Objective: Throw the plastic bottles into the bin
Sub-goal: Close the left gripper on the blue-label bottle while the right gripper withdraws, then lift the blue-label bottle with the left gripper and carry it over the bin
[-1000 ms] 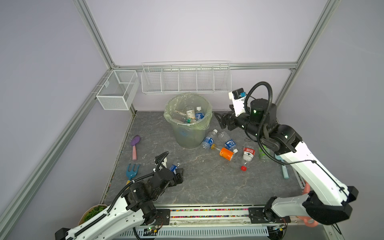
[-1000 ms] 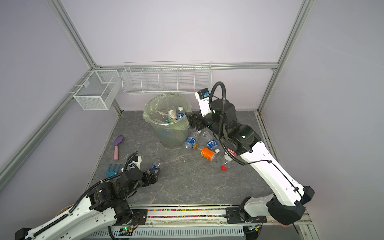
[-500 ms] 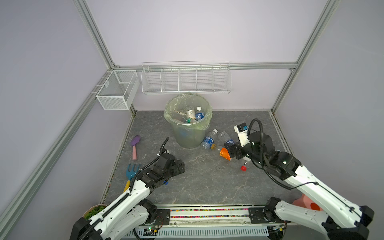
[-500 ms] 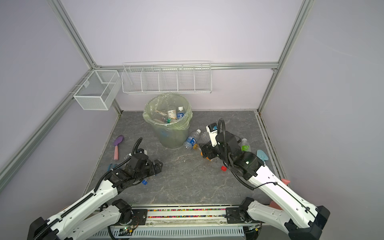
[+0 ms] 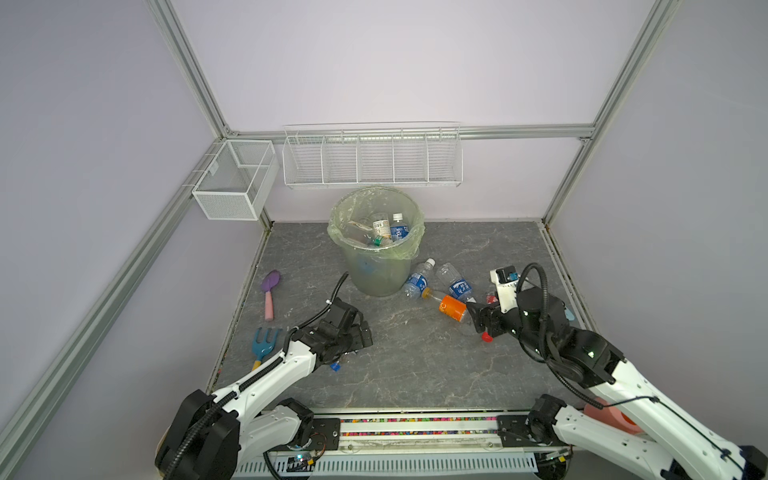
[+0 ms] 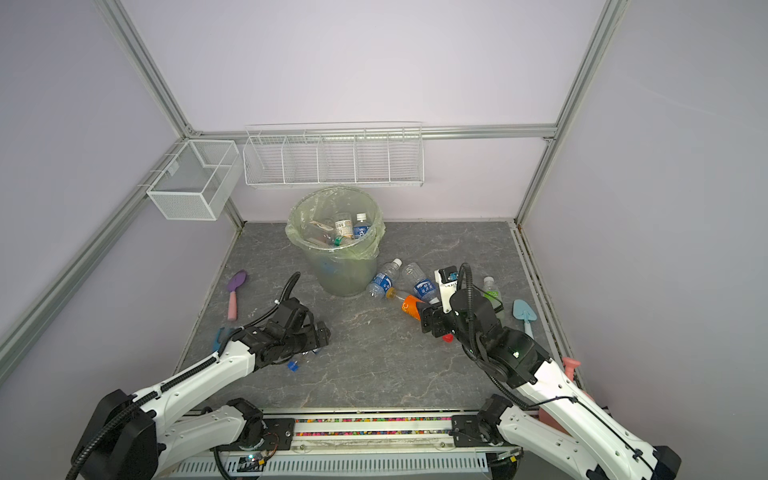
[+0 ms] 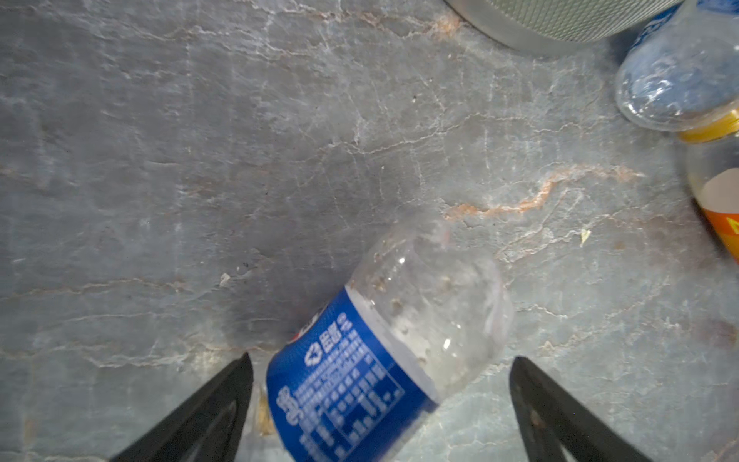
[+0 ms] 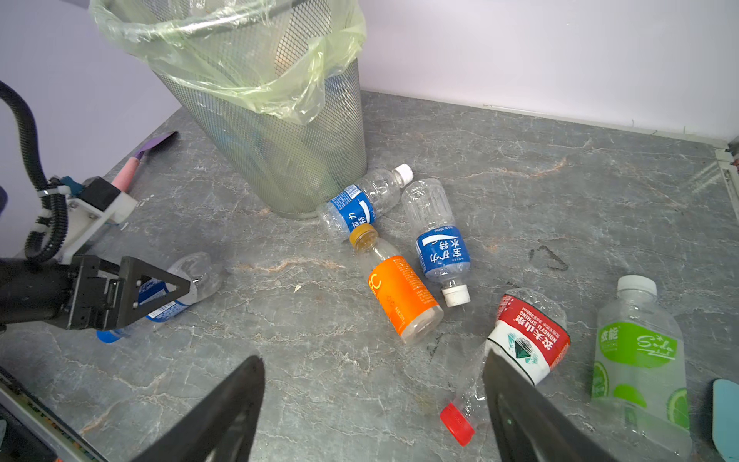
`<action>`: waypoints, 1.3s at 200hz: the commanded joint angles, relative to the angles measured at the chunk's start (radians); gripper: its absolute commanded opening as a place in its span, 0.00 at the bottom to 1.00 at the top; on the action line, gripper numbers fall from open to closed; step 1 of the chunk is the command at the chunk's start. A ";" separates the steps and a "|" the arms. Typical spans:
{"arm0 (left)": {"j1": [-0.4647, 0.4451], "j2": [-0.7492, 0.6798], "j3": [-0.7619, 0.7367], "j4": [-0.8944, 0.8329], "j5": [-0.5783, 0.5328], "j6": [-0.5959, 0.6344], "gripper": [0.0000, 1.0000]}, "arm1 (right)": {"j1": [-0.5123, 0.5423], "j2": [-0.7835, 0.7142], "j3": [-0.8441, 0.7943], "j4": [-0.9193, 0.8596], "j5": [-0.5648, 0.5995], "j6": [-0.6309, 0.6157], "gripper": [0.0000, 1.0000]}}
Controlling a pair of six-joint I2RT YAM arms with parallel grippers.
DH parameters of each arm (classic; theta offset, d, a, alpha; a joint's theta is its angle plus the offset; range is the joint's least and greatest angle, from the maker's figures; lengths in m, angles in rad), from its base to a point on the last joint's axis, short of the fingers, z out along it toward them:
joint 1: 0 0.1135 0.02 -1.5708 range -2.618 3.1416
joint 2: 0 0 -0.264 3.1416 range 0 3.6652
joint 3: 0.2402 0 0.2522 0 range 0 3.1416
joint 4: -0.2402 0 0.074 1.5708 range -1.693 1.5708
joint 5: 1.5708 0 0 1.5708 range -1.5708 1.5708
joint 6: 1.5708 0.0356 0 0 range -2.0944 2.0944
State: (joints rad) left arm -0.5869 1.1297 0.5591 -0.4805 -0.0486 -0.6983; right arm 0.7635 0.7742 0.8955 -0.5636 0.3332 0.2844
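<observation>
The bin (image 5: 376,266) (image 8: 280,160) stands at the back with several plastic bottles (image 5: 384,230) inside. A blue-label bottle (image 7: 384,360) (image 8: 176,292) lies on the floor between the fingers of my open left gripper (image 7: 380,357) (image 5: 357,332), ungripped. My right gripper (image 8: 372,356) (image 5: 478,320) hangs open, well above the floor. A red-label bottle (image 8: 524,336) lies on the floor below its fingers. Ahead lie an orange-label bottle (image 8: 400,300) (image 5: 451,307) and two blue-label bottles (image 5: 415,280) (image 5: 457,284). A green-label bottle (image 8: 636,348) (image 6: 492,295) lies beside them.
A purple scoop (image 5: 270,291) and a blue toy rake (image 5: 264,343) lie along the left wall. A teal trowel (image 6: 524,313) lies by the right wall. Two white wire baskets (image 5: 235,183) (image 5: 374,158) hang on the walls above the bin.
My right arm swung down from beside the bin's rim to above the red-label bottle. My left gripper moved over the blue-label bottle. Both stayed open.
</observation>
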 commanded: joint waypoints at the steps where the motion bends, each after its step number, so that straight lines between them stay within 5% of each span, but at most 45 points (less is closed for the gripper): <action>1: 0.005 0.037 0.038 0.010 0.029 0.002 0.97 | -0.001 -0.025 -0.040 -0.013 0.035 0.018 0.88; 79: 0.005 0.096 0.019 0.044 0.103 -0.008 0.86 | -0.003 -0.049 -0.070 -0.012 0.045 0.042 0.88; 164: 0.006 0.102 0.015 0.034 0.100 -0.018 0.49 | -0.004 -0.095 -0.079 -0.041 0.064 0.058 0.88; 260: 0.004 -0.109 0.133 -0.151 0.027 -0.004 0.34 | -0.006 -0.112 -0.089 -0.059 0.075 0.082 0.88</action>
State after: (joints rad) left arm -0.5869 1.0847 0.6376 -0.5640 0.0158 -0.7128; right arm 0.7609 0.6739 0.8223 -0.6159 0.3832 0.3450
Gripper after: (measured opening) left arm 0.416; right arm 0.882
